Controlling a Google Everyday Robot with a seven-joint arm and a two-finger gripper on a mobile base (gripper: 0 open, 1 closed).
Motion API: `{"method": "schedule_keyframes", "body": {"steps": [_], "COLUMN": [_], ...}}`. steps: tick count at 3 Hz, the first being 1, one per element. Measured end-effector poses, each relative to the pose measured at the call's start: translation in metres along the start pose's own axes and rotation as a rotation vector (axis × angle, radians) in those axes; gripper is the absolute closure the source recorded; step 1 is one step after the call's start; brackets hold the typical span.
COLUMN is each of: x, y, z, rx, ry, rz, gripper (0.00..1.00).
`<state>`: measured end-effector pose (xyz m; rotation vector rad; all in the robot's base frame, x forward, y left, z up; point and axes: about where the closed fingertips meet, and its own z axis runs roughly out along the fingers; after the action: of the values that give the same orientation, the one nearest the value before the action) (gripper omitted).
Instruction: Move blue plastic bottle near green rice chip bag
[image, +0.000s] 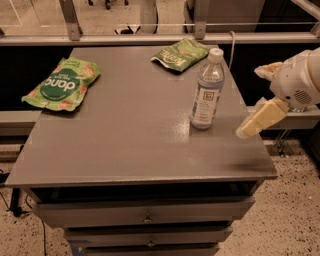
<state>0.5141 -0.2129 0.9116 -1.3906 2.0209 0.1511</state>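
Note:
The blue plastic bottle (206, 90) stands upright on the right half of the grey table (125, 145); it is clear and bluish with a white cap and a white-and-blue label. The green rice chip bag (63, 84), bright green with "dang" lettering, lies flat at the table's far left edge. My gripper (250, 102) hangs at the table's right edge, to the right of the bottle and apart from it. Its two cream fingers (260, 120) are spread open with nothing between them.
A smaller olive-green bag (180, 54) lies at the table's back, just behind the bottle. Drawers (145, 217) sit under the tabletop. A metal rail and glass (150, 37) run behind the table. Speckled floor lies to the right.

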Motion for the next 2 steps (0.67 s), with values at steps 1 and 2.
{"method": "schedule_keyframes", "body": {"steps": [1, 2], "x": [-0.021, -0.052], "y": [-0.012, -0.014], "z": [0.027, 0.048], "rx": [-0.007, -0.044], "ry": [-0.168, -0.315], "rz": [0.063, 0.116], "gripper": [0.0, 0.0]}}
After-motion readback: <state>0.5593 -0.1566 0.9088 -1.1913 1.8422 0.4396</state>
